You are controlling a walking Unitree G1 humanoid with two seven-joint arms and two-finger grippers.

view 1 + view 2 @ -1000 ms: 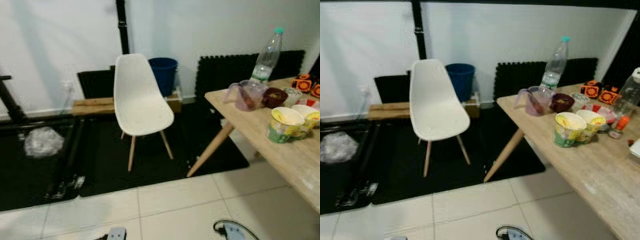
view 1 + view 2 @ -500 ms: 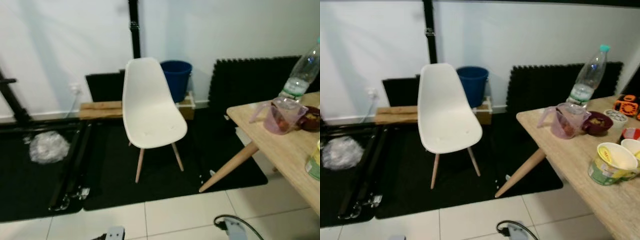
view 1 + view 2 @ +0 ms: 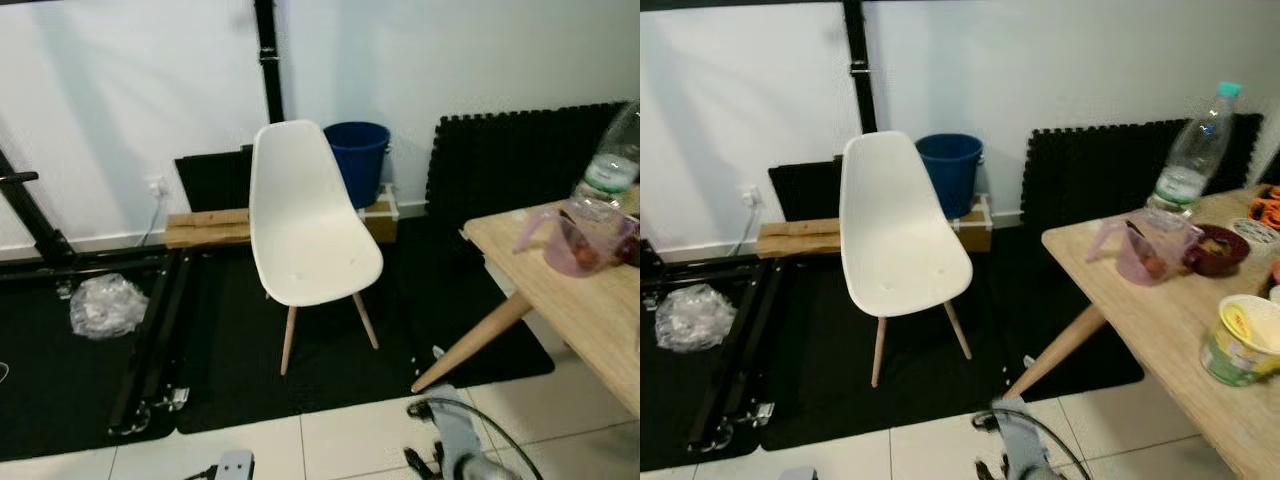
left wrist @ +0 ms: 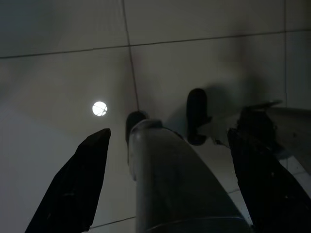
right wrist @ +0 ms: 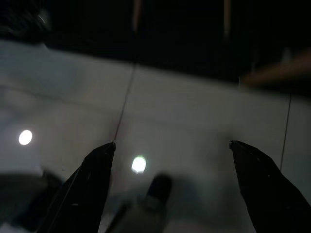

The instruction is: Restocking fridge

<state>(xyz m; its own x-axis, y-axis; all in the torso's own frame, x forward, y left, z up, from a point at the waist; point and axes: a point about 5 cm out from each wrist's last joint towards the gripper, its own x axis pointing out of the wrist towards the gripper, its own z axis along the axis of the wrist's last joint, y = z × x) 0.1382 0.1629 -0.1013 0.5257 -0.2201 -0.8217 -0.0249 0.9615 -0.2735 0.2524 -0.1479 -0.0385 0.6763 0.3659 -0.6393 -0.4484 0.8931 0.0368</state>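
Both jaws stand spread and hold nothing: the left gripper [image 4: 163, 189] hangs over pale floor tiles with the robot's own leg between its black fingers, and the right gripper [image 5: 170, 182] hangs over the tiles [image 5: 194, 111] near the edge of the black mat — the left arm is idle, while the right arm is being raised.

The things to restock are on the wooden counter [image 3: 1160, 310]. A clear water bottle [image 3: 1196, 147] with a green cap stands at its far edge; just beside the bottle is a pinkish measuring jug [image 3: 1150, 245], then a dark red bowl [image 3: 1218, 250], and nearer to the robot a yellow-green cup [image 3: 1237, 340]. No fridge can be seen.

The white chair [image 3: 305, 225] stands well apart from the counter, on the black mat [image 3: 330, 330]. Behind the chair are a blue bucket [image 3: 358, 158] and a low wooden box [image 3: 210, 225] against the wall; farther from the counter a crumpled plastic bag [image 3: 105, 305] lies by a black frame.

Compared with a second ago the whole picture has slid: the counter sits more to the edge and fewer of its things are in view, while the chair is nearer the middle. So the camera turned away from the counter — the things themselves did not move. I judge that the robot is walking or turning and no item is taken up yet, so the task is at its beginning.
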